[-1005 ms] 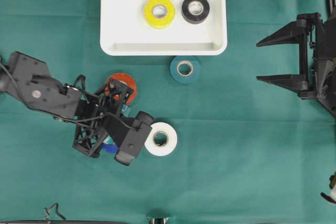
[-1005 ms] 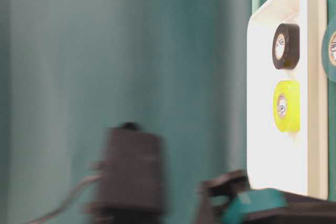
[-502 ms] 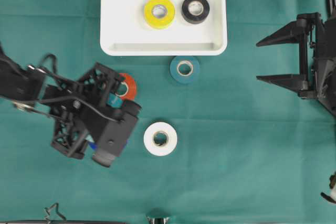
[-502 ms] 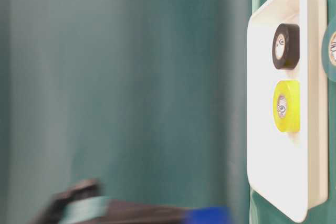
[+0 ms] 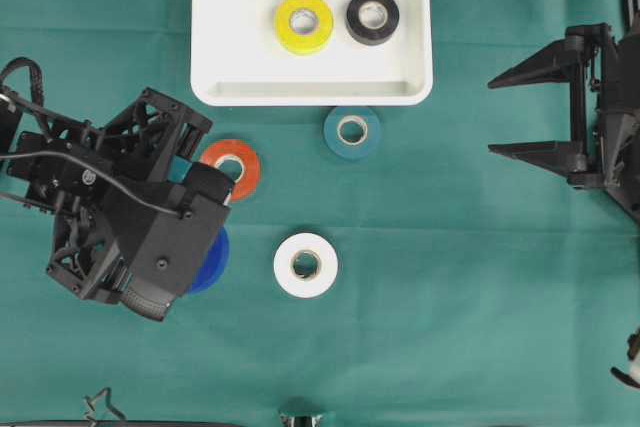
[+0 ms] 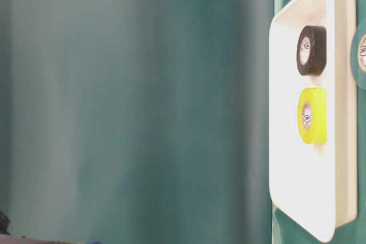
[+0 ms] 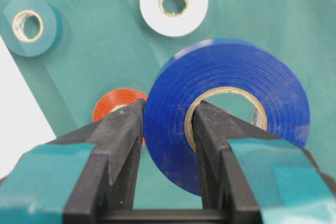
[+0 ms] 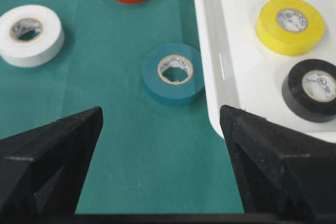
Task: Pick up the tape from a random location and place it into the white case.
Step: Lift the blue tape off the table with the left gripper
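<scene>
My left gripper (image 7: 168, 109) is shut on a blue tape roll (image 7: 231, 66), one finger through the core and one on the outer wall, holding it above the green cloth. From overhead the roll (image 5: 212, 259) peeks out from under the left wrist. The white case (image 5: 310, 95) lies at the top middle, with a yellow roll (image 5: 304, 23) and a black roll (image 5: 372, 17) inside. My right gripper (image 5: 525, 114) stands open and empty at the right edge, clear of everything.
Three loose rolls lie on the cloth. A teal one (image 5: 351, 132) sits just below the case rim. An orange one (image 5: 238, 165) lies beside the left wrist, and a white one (image 5: 305, 264) lower in the middle.
The left arm has risen and swung left with the blue roll in its grip, uncovering the orange roll. The right arm and the other rolls have not moved.
</scene>
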Controlling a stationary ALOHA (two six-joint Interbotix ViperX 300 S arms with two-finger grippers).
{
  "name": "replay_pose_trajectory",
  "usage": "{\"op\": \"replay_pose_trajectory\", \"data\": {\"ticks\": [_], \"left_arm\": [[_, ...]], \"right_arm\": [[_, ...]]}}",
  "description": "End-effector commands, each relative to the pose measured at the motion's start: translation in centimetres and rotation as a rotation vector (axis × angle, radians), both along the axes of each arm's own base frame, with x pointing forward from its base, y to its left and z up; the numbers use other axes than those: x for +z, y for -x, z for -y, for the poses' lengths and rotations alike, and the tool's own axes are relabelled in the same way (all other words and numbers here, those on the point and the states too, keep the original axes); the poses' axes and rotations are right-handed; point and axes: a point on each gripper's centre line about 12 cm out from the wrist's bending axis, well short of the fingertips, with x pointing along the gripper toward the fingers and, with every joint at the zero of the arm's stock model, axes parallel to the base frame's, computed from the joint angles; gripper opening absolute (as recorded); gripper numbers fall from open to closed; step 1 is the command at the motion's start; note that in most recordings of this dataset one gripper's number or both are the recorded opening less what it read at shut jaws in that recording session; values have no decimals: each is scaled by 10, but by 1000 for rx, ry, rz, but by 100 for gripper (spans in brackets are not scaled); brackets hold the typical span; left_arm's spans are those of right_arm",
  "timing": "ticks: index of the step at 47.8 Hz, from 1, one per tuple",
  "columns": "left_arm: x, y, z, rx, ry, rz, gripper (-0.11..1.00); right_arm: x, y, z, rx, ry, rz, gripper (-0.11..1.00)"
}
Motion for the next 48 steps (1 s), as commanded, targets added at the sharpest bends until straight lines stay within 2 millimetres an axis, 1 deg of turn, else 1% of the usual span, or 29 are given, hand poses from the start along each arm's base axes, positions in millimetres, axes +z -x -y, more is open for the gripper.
{"op": "replay_pose_trajectory", "data": {"ticks": [1,48], "left_arm": [[19,4,1,-3,17,51,24],[15,4,1,0,17,42,24]], "right_arm": [[10,-4,0,1,1,26,87],[8,-5,0,2,0,21,87]]}}
